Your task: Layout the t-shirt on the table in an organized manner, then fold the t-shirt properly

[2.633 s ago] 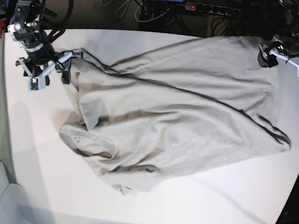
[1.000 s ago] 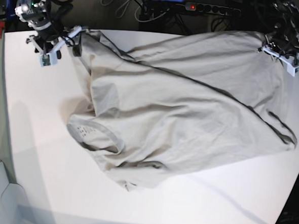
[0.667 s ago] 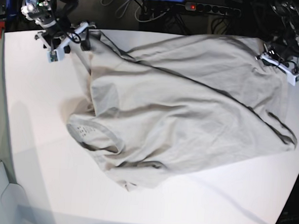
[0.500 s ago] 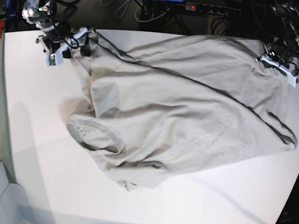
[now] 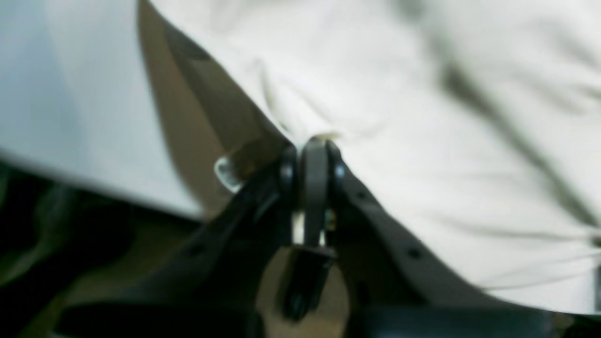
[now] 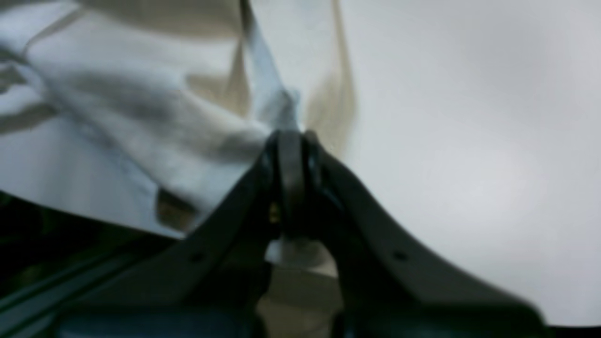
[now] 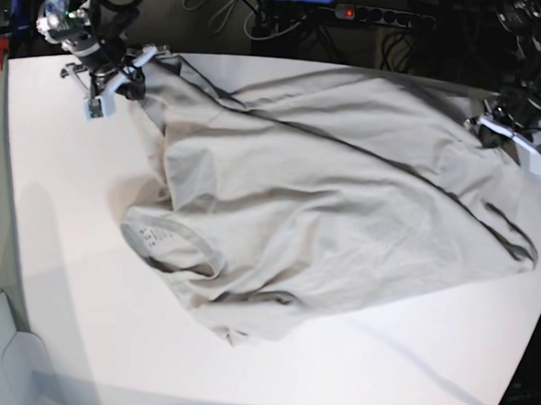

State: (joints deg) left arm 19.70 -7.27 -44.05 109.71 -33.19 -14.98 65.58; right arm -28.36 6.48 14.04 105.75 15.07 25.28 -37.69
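**T-shirt pinched at both far corners**

On the table [image 7: 55, 272] you see the soft, creased grey-beige t-shirt [image 7: 325, 206] spread wide, ribbed collar toward you. Your 2 grippers, left gripper [image 5: 313, 141] and right gripper [image 6: 290, 134], each clamp a far corner of cloth.

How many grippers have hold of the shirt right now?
2. The right gripper is shut on the t-shirt at its far corner on the base view's left; the left gripper is shut on the far corner on that view's right.
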